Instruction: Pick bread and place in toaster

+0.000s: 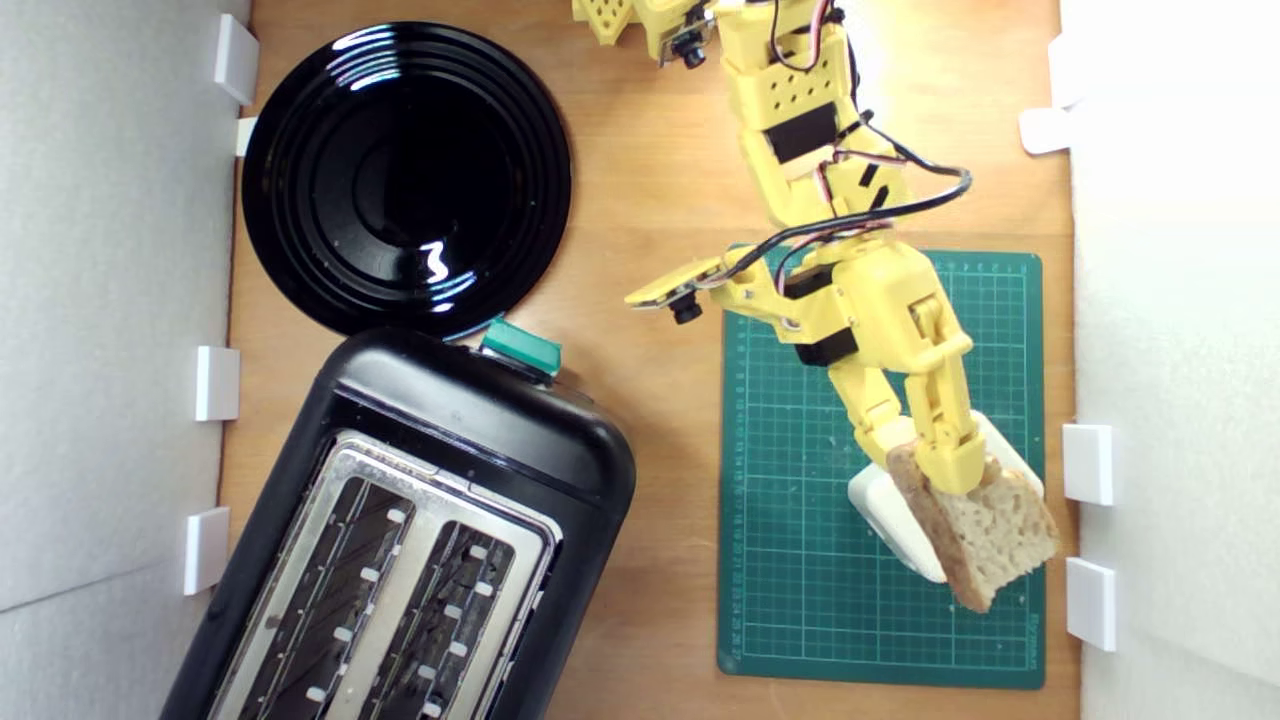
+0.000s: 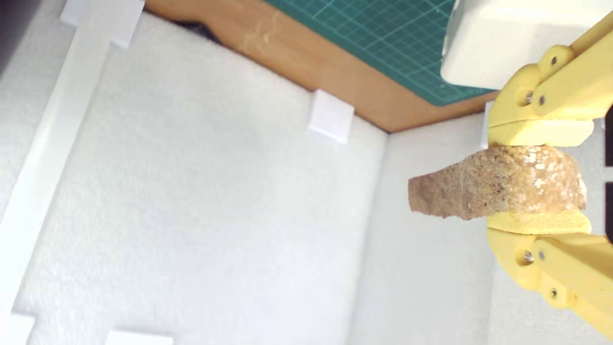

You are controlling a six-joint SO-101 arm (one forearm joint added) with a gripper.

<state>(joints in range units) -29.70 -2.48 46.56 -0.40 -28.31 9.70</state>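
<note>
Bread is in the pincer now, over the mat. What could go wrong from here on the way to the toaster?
1. The pincer pinches the bread near one end; most of the slice sticks out, so it might pivot or slip.
2. The toaster sits skewed, its slots running diagonally in the exterior view, so the slice may need turning or could catch on the rim.
3. The crumb is soft; the squeeze might tear it.

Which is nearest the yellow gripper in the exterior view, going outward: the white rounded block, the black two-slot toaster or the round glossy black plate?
From the gripper:
1. White rounded block, right under it on the green mat.
2. Black two-slot toaster, toward the exterior view's lower left.
3. Round glossy black plate, upper left, farthest.
</note>
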